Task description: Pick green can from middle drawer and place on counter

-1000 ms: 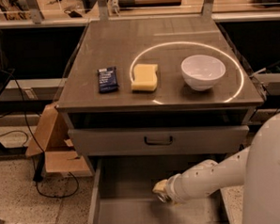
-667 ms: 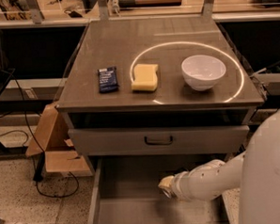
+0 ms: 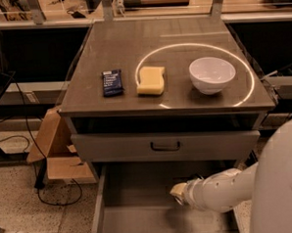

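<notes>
The middle drawer (image 3: 136,207) is pulled out below the counter (image 3: 132,45), and the part of its grey floor that shows is bare. My white arm reaches into it from the lower right, with the gripper (image 3: 179,190) low over the floor near the drawer's middle. The green can is not in view; the arm hides the right part of the drawer.
On the counter lie a dark blue snack packet (image 3: 112,82), a yellow sponge (image 3: 151,80) and a white bowl (image 3: 212,74). A shut drawer front with a dark handle (image 3: 165,147) sits just above the open drawer. A cardboard box (image 3: 54,147) and cables lie on the floor at left.
The gripper has shifted a little to the right and toward the back of the drawer. Nothing on the counter has moved.
</notes>
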Robot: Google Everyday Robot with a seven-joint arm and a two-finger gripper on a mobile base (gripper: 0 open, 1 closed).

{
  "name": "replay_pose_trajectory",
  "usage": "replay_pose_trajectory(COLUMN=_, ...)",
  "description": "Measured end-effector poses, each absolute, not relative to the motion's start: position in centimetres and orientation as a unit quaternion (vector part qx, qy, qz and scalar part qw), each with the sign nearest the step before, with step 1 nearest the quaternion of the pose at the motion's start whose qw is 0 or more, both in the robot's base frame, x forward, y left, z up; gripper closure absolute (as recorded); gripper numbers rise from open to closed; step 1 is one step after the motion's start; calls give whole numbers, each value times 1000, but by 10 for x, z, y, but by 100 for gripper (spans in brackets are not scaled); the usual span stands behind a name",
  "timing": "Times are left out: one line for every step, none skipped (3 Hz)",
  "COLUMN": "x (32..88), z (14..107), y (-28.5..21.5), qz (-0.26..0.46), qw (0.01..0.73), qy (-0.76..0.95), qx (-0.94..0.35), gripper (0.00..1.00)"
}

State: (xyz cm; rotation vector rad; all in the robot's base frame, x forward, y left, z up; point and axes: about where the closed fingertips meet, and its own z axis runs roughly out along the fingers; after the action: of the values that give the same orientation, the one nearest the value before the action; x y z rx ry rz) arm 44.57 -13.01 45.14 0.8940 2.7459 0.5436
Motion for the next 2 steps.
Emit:
replay_pose_trajectory(x=447, z=460, y=-138, qz=186, qw=120, qy=927, qx=302, gripper=100)
replay_pose_trajectory(x=421, z=466, y=-158, qz=172, qw=114, qy=927, qx=314, gripper=100)
